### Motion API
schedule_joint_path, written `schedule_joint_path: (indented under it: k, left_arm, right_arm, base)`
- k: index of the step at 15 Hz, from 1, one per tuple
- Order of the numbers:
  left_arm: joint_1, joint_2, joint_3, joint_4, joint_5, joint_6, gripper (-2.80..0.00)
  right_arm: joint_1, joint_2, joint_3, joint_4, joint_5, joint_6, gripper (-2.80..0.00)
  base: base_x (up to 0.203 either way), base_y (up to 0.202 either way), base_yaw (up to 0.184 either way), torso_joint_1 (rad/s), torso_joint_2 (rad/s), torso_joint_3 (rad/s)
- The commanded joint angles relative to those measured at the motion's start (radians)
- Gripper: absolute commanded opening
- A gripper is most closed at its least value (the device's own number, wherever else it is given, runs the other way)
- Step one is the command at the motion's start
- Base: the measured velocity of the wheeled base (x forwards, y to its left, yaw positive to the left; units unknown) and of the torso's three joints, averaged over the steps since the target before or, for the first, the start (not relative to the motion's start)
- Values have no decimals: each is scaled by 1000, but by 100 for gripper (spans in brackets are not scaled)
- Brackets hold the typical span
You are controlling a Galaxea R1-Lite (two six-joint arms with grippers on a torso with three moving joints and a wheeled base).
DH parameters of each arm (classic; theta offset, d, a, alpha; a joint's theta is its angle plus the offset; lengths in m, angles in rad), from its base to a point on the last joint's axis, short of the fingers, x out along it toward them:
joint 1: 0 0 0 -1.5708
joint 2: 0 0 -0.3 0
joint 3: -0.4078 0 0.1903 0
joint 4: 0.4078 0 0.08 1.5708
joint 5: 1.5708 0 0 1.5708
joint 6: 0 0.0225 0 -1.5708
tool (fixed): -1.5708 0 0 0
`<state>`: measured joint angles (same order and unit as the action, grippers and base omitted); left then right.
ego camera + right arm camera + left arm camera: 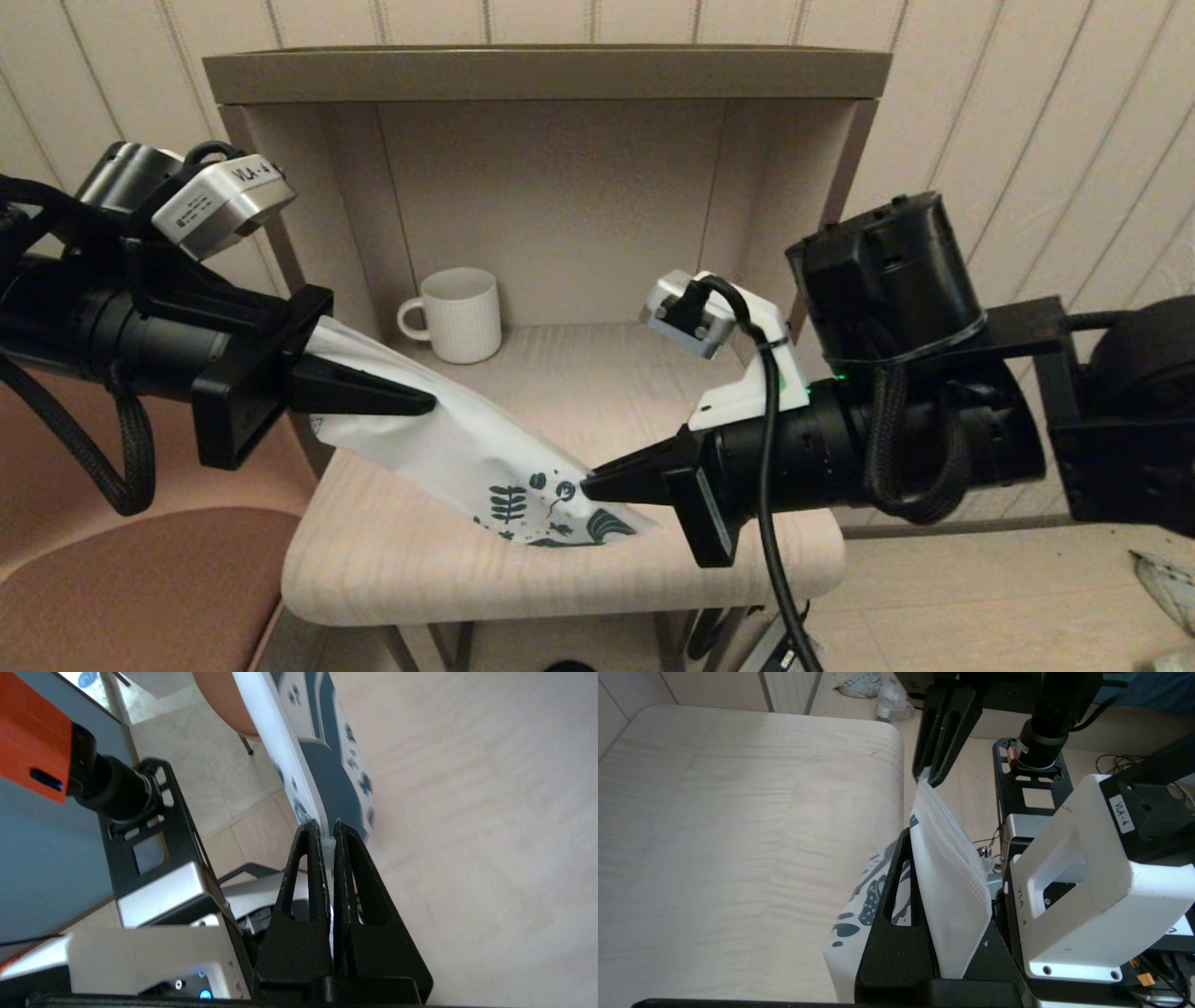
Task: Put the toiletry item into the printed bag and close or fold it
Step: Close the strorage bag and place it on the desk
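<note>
- The shelf unit [551, 75] fills the middle of the head view: a pale wood-grain board [392, 560] with rounded front corners, boxed in by beige side and back walls under a flat top.
- A reddish-brown chair seat [131, 597] sits low at the robot's left, just beside the board's front corner.
- The left arm reaches in from the left at about mid-height. Its gripper [425, 403] is clamped tight on the plain white end of the printed bag [467, 448], and the wrist view shows the white film pinched flat between the two black fingers [896, 914].
- The right arm comes in from the right, lower down and near the front of the board. Its gripper [590, 485] is pressed closed on the bag's printed end, with a thin strip of white film caught between the fingers [308, 858].
- The bag is stretched between the two grippers, slanting down from the raised left one to the right one. Its teal leaf-and-flower end lies on or just above the board near the front edge; which one cannot be told.
- A white ribbed mug [457, 313] stands upright at the back of the board, handle toward the left, well apart from the bag.
- The small tube is not visible in any view.
</note>
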<state>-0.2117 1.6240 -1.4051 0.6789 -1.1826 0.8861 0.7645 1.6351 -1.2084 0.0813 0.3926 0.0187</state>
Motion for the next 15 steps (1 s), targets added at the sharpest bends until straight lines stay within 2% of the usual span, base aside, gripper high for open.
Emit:
schedule_joint_path:
  k: [1, 4, 11, 12, 13, 15]
  left_arm:
    - [0, 0, -1, 4, -6, 5, -280]
    - [2, 0, -2, 2, -5, 5, -280]
    - [6, 5, -6, 4, -5, 5, -280]
    - [6, 4, -6, 4, -5, 5, -280]
    - [6, 2, -6, 4, -5, 4, -280]
    - [6, 2, -6, 4, -5, 5, -280]
  right_arm:
    - [-3, -30, 38, -10, 1, -1, -280]
    - [-4, -40, 95, -96, -3, 2, -280]
    - [-28, -63, 139, -99, -2, 3, -280]
    - [-30, -60, 138, -100, -4, 6, -247]
    - [-33, -60, 136, -101, -3, 9, 0]
    - [-31, -60, 135, -104, -1, 9, 0]
  base:
    - [0, 0, 0, 0, 0, 0]
    - [0, 0, 0, 0, 0, 0]
    - [0, 0, 0, 0, 0, 0]
    - [0, 0, 0, 0, 0, 0]
    - [0, 0, 0, 0, 0, 0]
    - [0, 0, 0, 0, 0, 0]
